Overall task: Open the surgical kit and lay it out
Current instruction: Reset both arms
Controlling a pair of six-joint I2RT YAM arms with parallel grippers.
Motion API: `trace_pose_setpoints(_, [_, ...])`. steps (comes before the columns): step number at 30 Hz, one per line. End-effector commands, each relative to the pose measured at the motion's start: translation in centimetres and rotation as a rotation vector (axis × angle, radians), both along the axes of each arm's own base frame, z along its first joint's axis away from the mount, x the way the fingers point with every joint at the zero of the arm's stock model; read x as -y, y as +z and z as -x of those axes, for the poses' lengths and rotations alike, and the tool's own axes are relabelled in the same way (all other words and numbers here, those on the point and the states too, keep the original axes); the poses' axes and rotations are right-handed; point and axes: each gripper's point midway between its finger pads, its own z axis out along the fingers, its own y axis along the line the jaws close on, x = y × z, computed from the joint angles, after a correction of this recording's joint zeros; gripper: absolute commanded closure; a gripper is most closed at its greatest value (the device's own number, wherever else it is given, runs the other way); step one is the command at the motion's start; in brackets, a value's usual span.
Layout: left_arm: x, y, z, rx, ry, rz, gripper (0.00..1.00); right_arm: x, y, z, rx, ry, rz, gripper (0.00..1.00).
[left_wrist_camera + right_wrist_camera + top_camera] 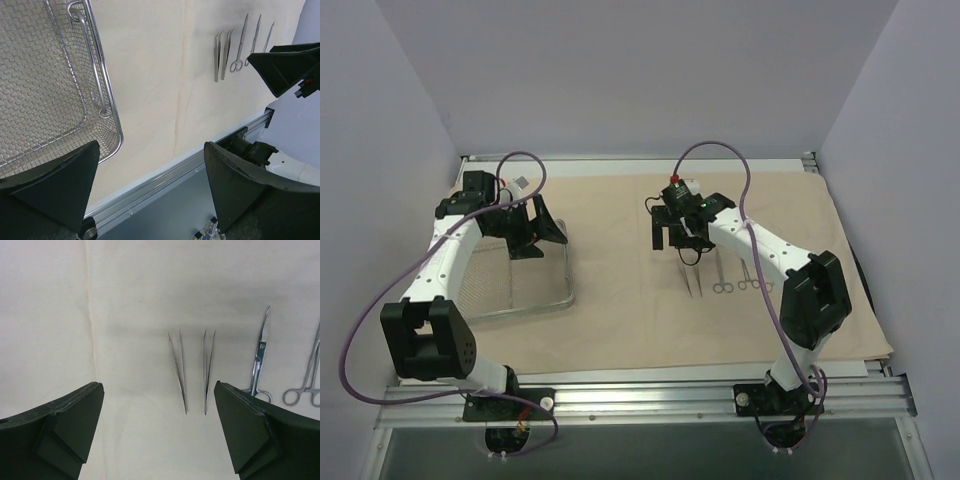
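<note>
Cloth wrap: the beige cloth wrap [620,310] is open and flat across the table, and everything else sits on it.
Mesh tray: the wire-mesh tray [567,285] is on the 9 o'clock side of the cloth in the top view. In the left wrist view its mesh [40,75] shows bare, with nothing lying in the part we can see.
Left claw: the left gripper [538,238] hangs over the tray's 1 o'clock corner with its jaws wide apart. From its own camera [150,150] there's only cloth and the table rail in the gap, nothing held.
Right claw: the right gripper [672,240] hovers just past centre towards 2 o'clock. Its fingers are spread wide [159,390], gripping nothing.
Tweezers: two pairs, left tweezers [183,390] and right tweezers [206,395], lie side by side on the cloth between the right claw's fingers, touching neither. In that wrist view their spread tips point to 12 o'clock.
Scissors: the scissors [260,355] lie at 3 o'clock of the tweezers, apart from them, with the ring handles towards 6.
Forceps: two ring-handled forceps [748,280] lie further towards 3 o'clock, closing out the row. They are half cut off in the right wrist view.
Row overall: all five instruments lie roughly parallel, at 3 o'clock of the tray and well apart from it.
</note>
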Motion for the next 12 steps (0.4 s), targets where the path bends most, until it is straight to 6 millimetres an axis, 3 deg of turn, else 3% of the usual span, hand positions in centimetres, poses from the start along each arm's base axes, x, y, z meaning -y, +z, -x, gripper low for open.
trace_pose_setpoints(1, [-0.2, 1.6, 0.0, 0.070, 0.021, -0.008, 0.06, 0.3, 1.0, 0.5, 0.011, 0.021, -0.035, 0.00])
trace_pose_setpoints(5, [-0.1, 1.8, 0.5, 0.078, 0.068, 0.007, 0.06, 1.0, 0.7, 1.5, -0.017, 0.024, -0.059, 0.00])
trace_pose_setpoints(7, [0.4, 1.8, 1.0, 0.078, 0.098, 0.055, 0.06, 1.2, 1.2, 1.9, 0.001, 0.022, -0.074, 0.00])
trace_pose_setpoints(8, [0.5, 1.7, 1.2, 0.074, 0.110, 0.068, 0.06, 1.4, 2.6, 2.1, 0.038, 0.027, -0.099, 0.00])
trace_pose_setpoints(9, [0.6, 1.8, 1.1, 0.083, 0.136, 0.086, 0.06, 1.8, 2.2, 2.7, 0.046, 0.031, -0.109, 0.00])
trace_pose_setpoints(10, [0.7, 1.5, 2.0, 0.084, 0.151, 0.092, 0.06, 0.9, 2.4, 3.6, 0.035, 0.083, -0.179, 0.00])
trace_pose_setpoints(11, [0.8, 1.5, 2.2, 0.094, 0.159, 0.105, 0.06, 0.9, 4.1, 3.9, 0.085, 0.096, -0.240, 0.00])
trace_pose_setpoints(12, [1.0, 1.9, 2.1, 0.127, 0.165, 0.124, 0.06, 1.7, 3.6, 4.0, 0.093, 0.070, -0.279, 0.00])
